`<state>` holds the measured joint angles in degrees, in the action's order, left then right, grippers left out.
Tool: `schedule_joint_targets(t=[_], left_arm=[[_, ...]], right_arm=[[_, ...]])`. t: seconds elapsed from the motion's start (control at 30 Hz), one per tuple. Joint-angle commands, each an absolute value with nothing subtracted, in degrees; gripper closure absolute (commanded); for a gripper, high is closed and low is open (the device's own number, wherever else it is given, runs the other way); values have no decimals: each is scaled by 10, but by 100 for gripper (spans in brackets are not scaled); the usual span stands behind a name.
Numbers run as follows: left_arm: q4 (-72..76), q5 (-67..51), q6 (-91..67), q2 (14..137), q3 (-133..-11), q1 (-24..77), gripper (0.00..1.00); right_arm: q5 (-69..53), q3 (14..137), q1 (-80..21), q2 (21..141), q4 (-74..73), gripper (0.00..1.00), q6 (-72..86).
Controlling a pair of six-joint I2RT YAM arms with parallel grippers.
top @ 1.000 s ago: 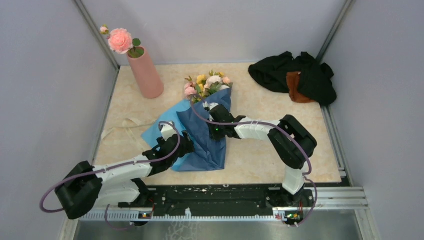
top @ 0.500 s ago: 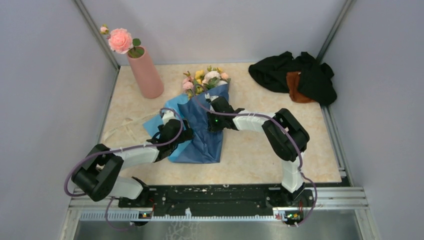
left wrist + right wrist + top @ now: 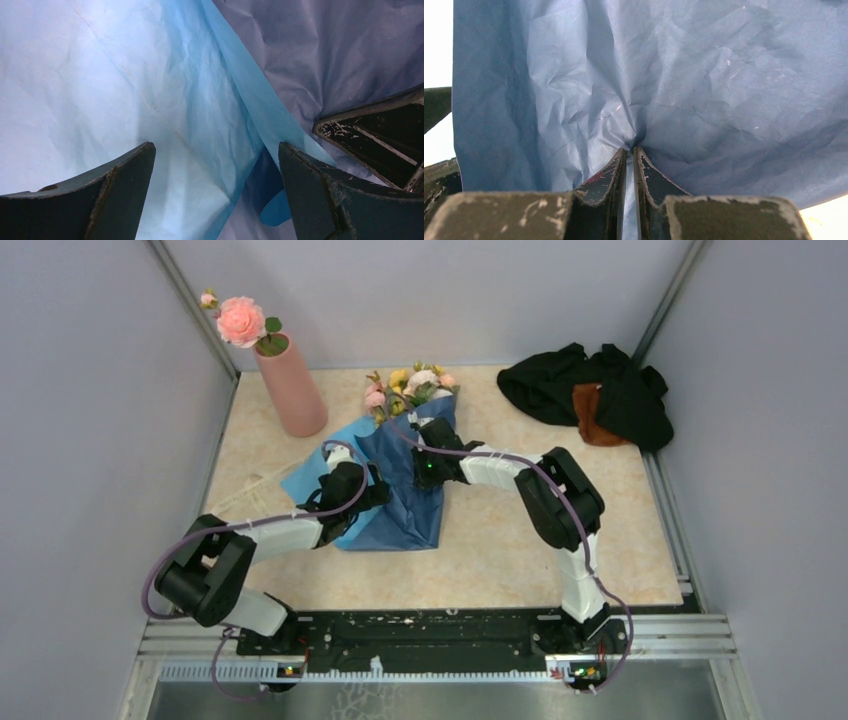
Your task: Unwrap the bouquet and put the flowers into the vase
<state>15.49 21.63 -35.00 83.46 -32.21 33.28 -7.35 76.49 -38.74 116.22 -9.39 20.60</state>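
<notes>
Bouquet [image 3: 395,502] slid farther back — right fingers [image 3: 604,182] pinching it; left fingers [image 3: 120,195] spread wide.

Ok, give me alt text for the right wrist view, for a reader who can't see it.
The right gripper, at bottom centre, is pinched shut on a fold of blue wrapping paper. The crumpled paper fills nearly the whole frame, with creases radiating from the pinch. A sliver of pale table shows at the bottom right corner.
</notes>
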Motion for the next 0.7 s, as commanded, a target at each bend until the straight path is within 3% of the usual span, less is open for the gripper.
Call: schedule_joint_targets(t=[0.0,0.23,0.43,0.67], left_arm=[[178,198,-334,849,-343,317,1],[181,175,-342,833,-336,314,1],[126,240,-347,718,-325,315,1],[4,329,-314,616,-356,307,1]], right_arm=[[-64,786,-378,1185,-105,90,189],[-42,749,-401,1093,-100,89,182],[-13,782,-441,1023,-150,83,170],[-3,846,-483,1024,-197,65,160]])
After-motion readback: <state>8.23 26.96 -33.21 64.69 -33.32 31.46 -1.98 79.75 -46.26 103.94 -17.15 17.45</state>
